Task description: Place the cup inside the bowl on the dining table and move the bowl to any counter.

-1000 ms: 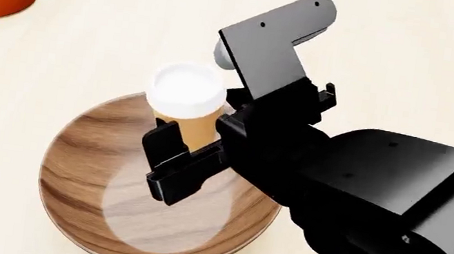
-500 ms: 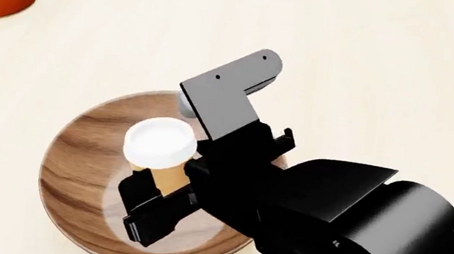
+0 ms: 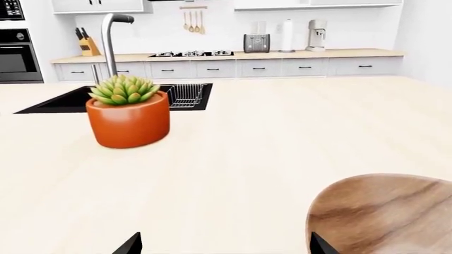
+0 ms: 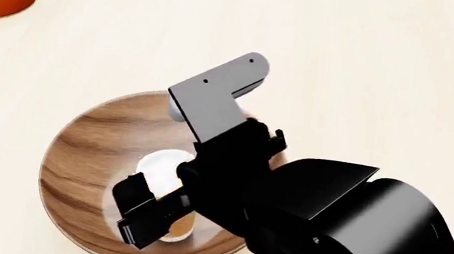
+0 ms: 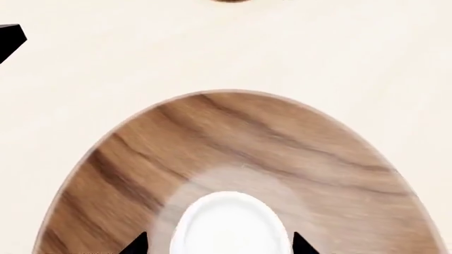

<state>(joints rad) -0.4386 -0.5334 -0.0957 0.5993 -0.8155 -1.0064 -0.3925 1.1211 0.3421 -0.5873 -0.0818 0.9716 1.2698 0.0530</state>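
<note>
over the last second the right gripper (image 4: 167,205) has carried the cup (image 4: 162,166) from above the far rim of the bowl (image 4: 86,149) down into its middle, so the white lid that stood high over the rim now sits low inside the pale centre, partly hidden by the arm. in the head view the right arm has swung nearer and lower, covering more of the bowl's right side. the fingers (image 4: 133,197) are still at either side of the cup.
</note>
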